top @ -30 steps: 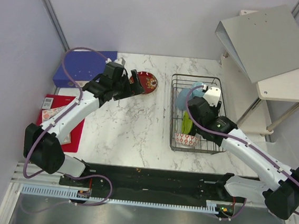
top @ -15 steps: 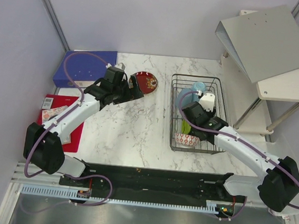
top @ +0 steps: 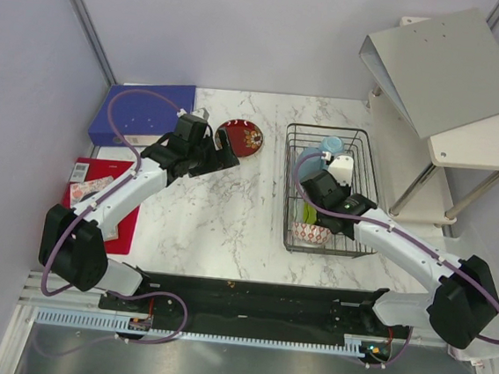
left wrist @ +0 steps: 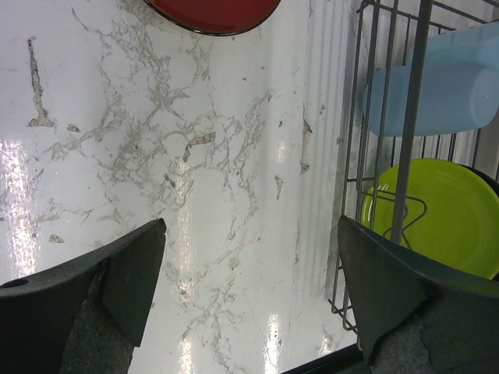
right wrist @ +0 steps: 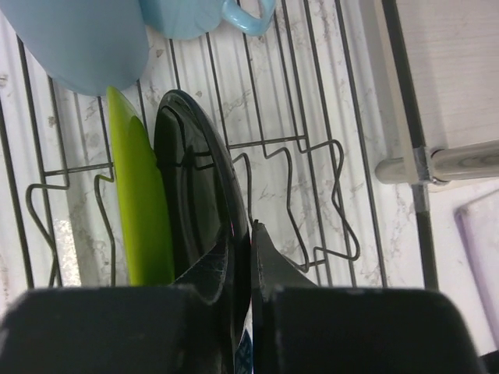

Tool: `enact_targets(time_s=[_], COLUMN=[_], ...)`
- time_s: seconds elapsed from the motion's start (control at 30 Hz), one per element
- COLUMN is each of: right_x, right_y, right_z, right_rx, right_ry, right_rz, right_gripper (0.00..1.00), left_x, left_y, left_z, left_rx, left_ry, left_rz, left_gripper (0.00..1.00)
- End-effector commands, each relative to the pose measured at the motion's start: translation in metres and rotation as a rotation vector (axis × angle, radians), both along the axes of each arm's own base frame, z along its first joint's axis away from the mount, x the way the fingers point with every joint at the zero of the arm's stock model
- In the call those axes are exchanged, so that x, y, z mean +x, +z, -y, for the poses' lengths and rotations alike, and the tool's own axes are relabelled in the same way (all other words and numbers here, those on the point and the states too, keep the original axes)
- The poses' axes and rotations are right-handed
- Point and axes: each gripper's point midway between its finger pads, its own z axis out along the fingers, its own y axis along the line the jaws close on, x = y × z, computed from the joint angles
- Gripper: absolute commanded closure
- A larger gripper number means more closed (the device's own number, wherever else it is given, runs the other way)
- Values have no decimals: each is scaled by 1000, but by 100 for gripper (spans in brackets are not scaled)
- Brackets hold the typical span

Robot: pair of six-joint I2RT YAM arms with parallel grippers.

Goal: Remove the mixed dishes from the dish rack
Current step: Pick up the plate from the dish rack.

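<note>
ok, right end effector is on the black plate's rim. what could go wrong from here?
1. The right end effector pinches only the thin rim of the glossy black round plate; it may slip or swing on lifting.
2. The lime green round plate stands right beside it and could be dragged or tipped.
3. A tilted pull might snag slot wires of the black wire dish rack.

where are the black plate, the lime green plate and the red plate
black plate (right wrist: 189, 199): right wrist view, glossy face
lime green plate (left wrist: 452, 212): left wrist view, flat face
red plate (top: 239, 136): top external view, centre
</note>
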Motion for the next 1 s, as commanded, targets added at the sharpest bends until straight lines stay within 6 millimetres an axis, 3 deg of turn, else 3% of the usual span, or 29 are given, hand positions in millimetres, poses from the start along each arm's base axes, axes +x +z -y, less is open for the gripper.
enact_targets(time_s=[0.0, 0.27, 0.7, 0.87, 0.97], right_x=[5, 3, -9, -17, -22], right_y=[24, 64, 169, 190, 190], right_z=[4, 12, 14, -20, -38], right_rx=[29, 19, 179, 432, 541], right_ry=[-31, -37, 19, 177, 244], right_rz=[65, 114, 273, 363, 378], right_gripper=[100, 100, 100, 100, 100], left_x=[4, 6, 8, 5, -1], left_y=[14, 11, 13, 27, 49], left_z=[6, 5, 6, 14, 26], left_rx=[-49, -33, -36, -91, -178], left_ry=[4, 9, 4, -28, -82], left_rz=[41, 45, 45, 75, 131], left_gripper=[3, 4, 4, 4, 3])
